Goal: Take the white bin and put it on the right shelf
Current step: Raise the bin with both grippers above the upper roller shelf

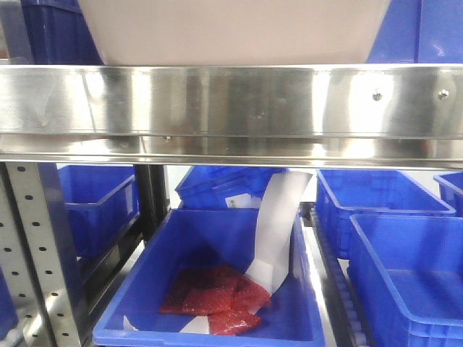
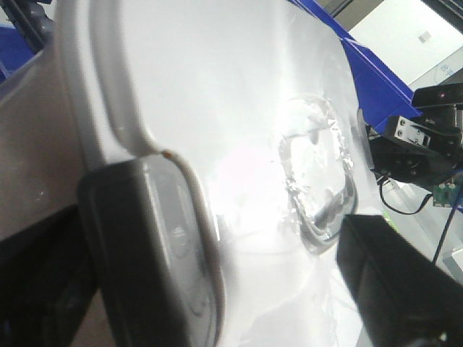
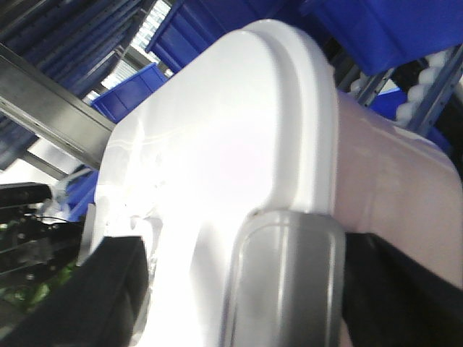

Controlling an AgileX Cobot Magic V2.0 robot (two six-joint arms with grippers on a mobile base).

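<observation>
The white bin [image 1: 231,32] fills the top of the front view; its pale tub sits just above the right shelf's shiny steel front rail [image 1: 231,101]. I cannot tell whether it rests on the shelf. In the left wrist view the white lid [image 2: 217,108] fills the frame. My left gripper [image 2: 246,289] is shut on the bin's end, one finger by the grey handle inset [image 2: 173,246] and the other on the lid top. In the right wrist view my right gripper [image 3: 239,296] is shut on the other end, straddling the grey handle [image 3: 289,282] and lid [image 3: 231,130].
Under the rail stands a blue open bin [image 1: 217,289] holding red packets [image 1: 213,296] and a white paper strip [image 1: 278,224]. More blue bins [image 1: 405,267] stand at the right and behind. A perforated grey upright [image 1: 36,253] is at the left.
</observation>
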